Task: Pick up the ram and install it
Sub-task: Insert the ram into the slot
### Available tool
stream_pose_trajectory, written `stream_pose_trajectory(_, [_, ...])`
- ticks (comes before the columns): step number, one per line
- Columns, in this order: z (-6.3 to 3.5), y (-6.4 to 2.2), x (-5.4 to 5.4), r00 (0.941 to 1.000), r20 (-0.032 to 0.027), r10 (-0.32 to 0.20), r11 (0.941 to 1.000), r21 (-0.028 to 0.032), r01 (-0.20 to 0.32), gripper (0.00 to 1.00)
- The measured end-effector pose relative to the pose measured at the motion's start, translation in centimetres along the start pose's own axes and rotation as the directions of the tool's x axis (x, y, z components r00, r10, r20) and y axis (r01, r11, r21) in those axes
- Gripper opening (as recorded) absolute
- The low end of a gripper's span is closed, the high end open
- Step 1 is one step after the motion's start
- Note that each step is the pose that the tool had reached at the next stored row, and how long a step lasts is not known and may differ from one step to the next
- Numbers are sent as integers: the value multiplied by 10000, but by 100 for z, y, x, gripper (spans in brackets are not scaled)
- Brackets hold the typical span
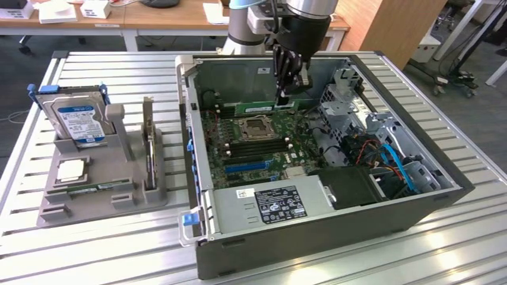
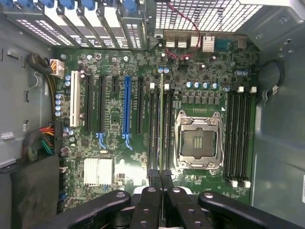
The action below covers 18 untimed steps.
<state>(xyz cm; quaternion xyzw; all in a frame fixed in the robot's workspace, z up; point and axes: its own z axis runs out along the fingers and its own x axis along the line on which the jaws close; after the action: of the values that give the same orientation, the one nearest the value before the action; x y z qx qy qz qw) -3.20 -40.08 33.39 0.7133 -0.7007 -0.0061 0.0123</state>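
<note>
One claw point(image 1: 282, 98) pinches one ram point(image 1: 257, 109) (green) above one motherboard point(image 2: 190, 71).

From high off the slatted metal bench point(image 1: 119, 249), angled down; from the wrist, close, straight down — sharing the green motherboard point(image 1: 225, 151) point(image 2: 200, 78).

No text can be read. The hard drive point(image 1: 75, 119) at the exterior view's left bears a blue-and-white label point(image 1: 83, 127), and the near power supply point(image 1: 237, 215) a black label point(image 1: 279, 205); the print is too small to read.
</note>
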Motion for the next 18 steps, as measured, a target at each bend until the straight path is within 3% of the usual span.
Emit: stream_pose_trajectory(18, [146, -4, -1, 10000, 1, 20, 10000, 0, -20, 11])
